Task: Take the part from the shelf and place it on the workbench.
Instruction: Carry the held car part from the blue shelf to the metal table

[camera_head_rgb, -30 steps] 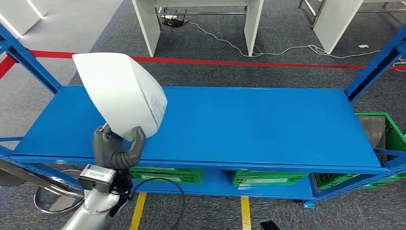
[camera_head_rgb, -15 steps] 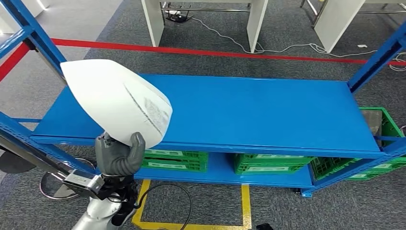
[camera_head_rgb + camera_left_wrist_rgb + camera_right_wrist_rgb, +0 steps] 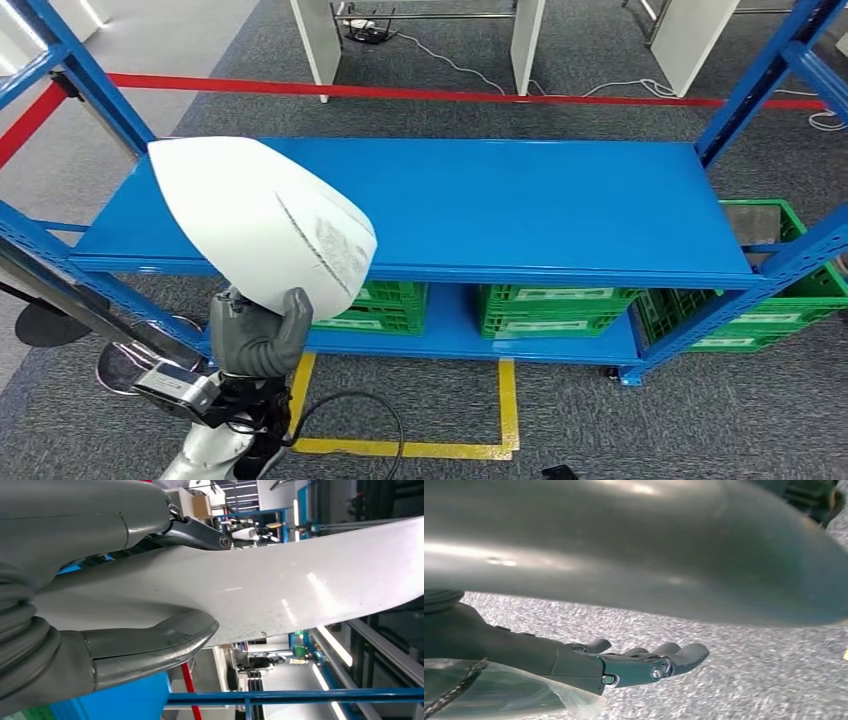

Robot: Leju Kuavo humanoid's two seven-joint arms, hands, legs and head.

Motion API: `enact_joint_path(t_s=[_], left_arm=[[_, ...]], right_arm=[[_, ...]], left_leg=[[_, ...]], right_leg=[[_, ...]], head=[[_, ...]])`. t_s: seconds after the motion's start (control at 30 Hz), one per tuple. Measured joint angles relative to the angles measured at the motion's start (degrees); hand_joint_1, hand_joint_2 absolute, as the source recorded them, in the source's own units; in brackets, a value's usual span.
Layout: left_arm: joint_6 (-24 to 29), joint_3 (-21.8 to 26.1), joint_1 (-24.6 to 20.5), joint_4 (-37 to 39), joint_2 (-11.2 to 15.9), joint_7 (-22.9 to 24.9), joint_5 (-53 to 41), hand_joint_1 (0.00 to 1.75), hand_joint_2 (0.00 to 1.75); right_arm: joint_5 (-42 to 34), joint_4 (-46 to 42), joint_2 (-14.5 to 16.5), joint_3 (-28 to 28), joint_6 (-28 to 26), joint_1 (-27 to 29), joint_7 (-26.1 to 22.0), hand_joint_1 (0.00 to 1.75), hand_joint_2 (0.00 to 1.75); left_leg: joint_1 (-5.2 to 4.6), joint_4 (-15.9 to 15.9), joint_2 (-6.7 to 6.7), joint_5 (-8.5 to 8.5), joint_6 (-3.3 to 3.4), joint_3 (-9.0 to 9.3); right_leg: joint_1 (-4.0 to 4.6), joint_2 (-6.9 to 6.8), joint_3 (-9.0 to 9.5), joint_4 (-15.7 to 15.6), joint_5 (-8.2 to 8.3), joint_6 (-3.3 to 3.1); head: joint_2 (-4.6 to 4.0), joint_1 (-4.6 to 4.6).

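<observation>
Part: white curved shell panel [image 3: 262, 222], held up clear of the shelf for carrying | Left hand [image 3: 254, 335]: fingers [image 3: 150, 647] clamped on its lower edge | Right hand [image 3: 644, 662]: hanging, fingers loosely extended, holding nothing | Blue shelf [image 3: 500, 215] behind; green crates [image 3: 555, 308] beneath.

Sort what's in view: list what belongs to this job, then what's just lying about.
Job:
white part, held in left robot hand
blue shelf

Lying about:
green crates
red barrier belt
yellow floor marking
cables
right robot hand, holding nothing
</observation>
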Motion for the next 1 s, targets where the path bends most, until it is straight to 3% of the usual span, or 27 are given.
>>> enact_joint_path(t_s=[0.07, 0.1, 0.2, 0.23, 0.27, 0.33, 0.37, 0.4, 0.43, 0.47, 0.5, 0.53, 0.6, 0.67, 0.7, 0.73, 0.8, 0.87, 0.9, 0.93, 1.0], left_arm=[[-0.02, -0.07, -0.06, -0.01, -0.19, -0.01, -0.01, 1.75, 1.75], [-0.03, -0.11, -0.1, -0.02, -0.28, -0.01, -0.01, 1.75, 1.75], [-0.1, -0.32, -0.12, -0.01, -0.41, -0.03, -0.03, 1.75, 1.75], [-0.12, -0.42, -0.15, 0.01, -0.46, -0.03, -0.04, 1.75, 1.75], [-0.14, -0.52, -0.16, 0.02, -0.51, -0.03, -0.04, 1.75, 1.75], [-0.17, -0.63, -0.12, 0.05, -0.57, -0.03, -0.08, 1.75, 1.75], [-0.27, -0.64, -0.07, 0.08, -0.54, -0.03, -0.2, 1.75, 1.75], [-0.51, -0.65, -0.02, 0.11, -0.48, -0.03, -0.45, 1.75, 1.75], [-0.81, -0.67, 0.02, 0.13, -0.38, -0.03, -0.8, 1.75, 1.75], [-1.13, -0.7, 0.07, 0.14, -0.27, -0.03, -1.21, 1.75, 1.75], [-1.37, -0.76, 0.1, 0.14, -0.17, -0.03, -1.57, 1.75, 1.75], [-1.48, -0.81, 0.14, 0.13, -0.1, -0.03, -1.88, 1.75, 1.75], [-1.61, -0.87, 0.3, 0.12, 0.02, -0.03, -2.32, 1.75, 1.75], [-1.89, -0.87, 0.61, 0.11, 0.19, -0.03, -2.73, 1.75, 1.75], [-2.03, -0.87, 0.81, 0.11, 0.3, -0.03, -2.91, 1.75, 1.75], [-2.15, -0.86, 1.02, 0.11, 0.43, -0.03, -3.08, 1.75, 1.75], [-2.21, -0.85, 1.42, 0.11, 0.68, -0.03, -3.39, 1.75, 1.75], [-2.21, -0.82, 1.71, 0.11, 0.87, 0.01, -3.62, 1.75, 1.75], [-2.14, -0.8, 1.86, 0.11, 0.96, 0.1, -3.82, 1.75, 1.75], [-2.01, -0.77, 2.03, 0.11, 1.02, 0.25, -4.14, 1.75, 1.75], [-1.73, -0.7, 2.31, 0.11, 1.08, 0.54, -4.9, 1.75, 1.75]], right_arm=[[-0.01, 0.0, 0.1, -0.03, 0.0, -0.01, -0.01, 0.0, 0.0], [0.0, 0.0, 0.15, -0.05, -0.01, -0.02, -0.01, 0.0, 0.0], [0.35, 0.01, 0.18, -0.1, -0.05, -0.02, -0.11, 0.0, 0.0], [0.61, 0.01, 0.19, -0.1, -0.04, 0.0, -0.15, 0.0, 0.0], [0.84, 0.01, 0.19, -0.11, -0.03, 0.01, -0.17, 0.0, 0.0], [1.14, 0.0, 0.19, -0.11, 0.13, -0.03, -0.18, 0.0, 0.0], [1.24, 0.0, 0.19, -0.11, 0.29, -0.04, -0.21, 0.0, 0.0], [1.39, 0.0, 0.19, -0.11, 0.5, -0.05, -0.26, 0.0, 0.0], [1.59, 0.0, 0.19, -0.11, 0.73, -0.05, -0.36, 0.0, 0.0], [1.81, 0.0, 0.19, -0.11, 0.92, -0.06, -0.48, 0.0, 0.0], [2.01, -0.01, 0.19, -0.11, 1.04, -0.14, -0.6, 0.0, 0.0], [2.17, -0.02, 0.21, -0.1, 1.1, -0.28, -0.69, 0.0, 0.0], [2.55, -0.04, 0.24, -0.09, 1.1, -0.58, -0.84, 0.0, 0.0], [2.92, -0.04, 0.3, -0.09, 1.05, -0.61, -0.94, 0.0, 0.0], [3.06, -0.03, 0.37, -0.09, 1.02, -0.56, -0.97, 0.0, 0.0], [3.16, -0.02, 0.43, -0.1, 0.96, -0.53, -0.96, 0.0, 0.0], [3.23, 0.0, 0.56, -0.11, 0.84, -0.51, -0.98, 0.0, 0.0], [3.1, 0.0, 0.63, -0.11, 0.77, -0.49, -1.11, 0.0, 0.0], [3.0, 0.0, 0.65, -0.12, 0.78, -0.48, -1.22, 0.0, 0.0], [2.94, 0.0, 0.65, -0.13, 0.84, -0.48, -1.36, 0.0, 0.0], [3.1, 0.0, 0.67, -0.15, 1.08, -0.46, -1.54, 0.0, 0.0]], left_leg=[[-0.36, -7.89, -0.04, 0.55, 1.05, 5.12], [-0.55, -10.03, -0.07, 0.34, 1.4, 6.26], [-0.66, -11.45, 0.06, 1.45, 1.91, 5.77], [-0.53, -11.7, 0.16, 2.2, 2.18, 5.27], [-0.36, -11.94, 0.27, 2.99, 2.44, 4.61], [-0.31, -11.9, 0.35, 4.43, 2.76, 2.81], [-0.33, -11.84, 0.37, 5.15, 2.75, 1.81], [-0.33, -11.75, 0.38, 5.85, 2.68, 0.81], [-0.3, -11.61, 0.4, 6.53, 2.55, -0.2], [-0.26, -11.42, 0.41, 7.12, 2.39, -1.15], [-0.21, -11.11, 0.4, 7.65, 2.17, -2.03], [-0.25, -10.71, 0.39, 8.09, 1.9, -2.89], [-0.4, -10.04, 0.42, 9.07, 1.31, -4.05], [-0.43, -9.96, 0.46, 10.15, 0.77, -4.53], [-0.35, -9.93, 0.43, 10.16, 0.49, -4.77], [-0.26, -9.29, 0.36, 9.06, 0.14, -5.16], [-0.04, -4.65, 0.24, 3.72, -0.6, -6.39], [0.1, 3.0, 0.22, -1.66, -1.08, -7.48], [0.12, 5.75, 0.22, -2.58, -1.12, -7.47], [0.12, 6.6, 0.22, -2.2, -1.03, -6.72], [0.04, 2.27, 0.25, 0.63, -0.41, -2.66]], right_leg=[[0.2, 0.05, -0.73, 0.11, 0.86, 0.37], [0.16, 0.02, -0.96, 0.07, 1.32, 0.7], [-0.04, 0.02, -1.6, -0.07, 2.14, 1.78], [-0.05, 0.09, -2.18, 0.7, 0.92, 2.03], [-0.07, 0.18, -3.02, 2.58, -1.35, 2.25], [-0.17, 0.24, -5.15, 9.42, -7.13, 2.66], [-0.2, 0.24, -5.81, 13.02, -8.83, 2.86], [-0.23, 0.23, -5.85, 15.41, -9.12, 3.04], [-0.27, 0.23, -5.0, 16.0, -8.13, 3.18], [-0.34, 0.22, -3.15, 14.48, -6.4, 3.27], [-0.45, 0.22, -0.39, 11.16, -4.9, 3.35], [-0.51, 0.24, 2.91, 6.75, -4.4, 3.43], [-0.47, 0.4, 7.33, -0.2, -5.36, 3.06], [-0.27, 0.52, 7.55, -1.91, -5.82, 2.26], [-0.28, 0.4, 7.02, -1.81, -5.39, 1.83], [-0.32, 0.28, 6.64, -1.8, -4.88, 1.22], [-0.43, 0.01, 5.59, -1.73, -3.65, 0.3], [-0.35, -0.1, 4.14, -1.36, -2.62, 0.05], [-0.3, -0.14, 3.31, -1.1, -2.22, 0.04], [-0.23, -0.15, 2.44, -0.87, -1.83, 0.04], [-0.02, -0.15, 0.96, -0.58, -1.03, 0.06]], head=[[0.0, 0.03], [0.0, 0.03], [0.0, 0.01], [0.0, 0.09], [0.0, 0.21], [0.0, 0.45], [0.0, 0.49], [0.0, 0.49], [0.0, 0.51], [0.0, 0.5], [0.0, 0.51], [0.0, 0.55], [0.0, 0.58], [0.0, 0.61], [0.0, 0.71], [0.0, 0.69], [0.0, 0.51], [0.0, 0.27], [0.0, 0.28], [0.0, 0.26], [0.0, 0.25]])
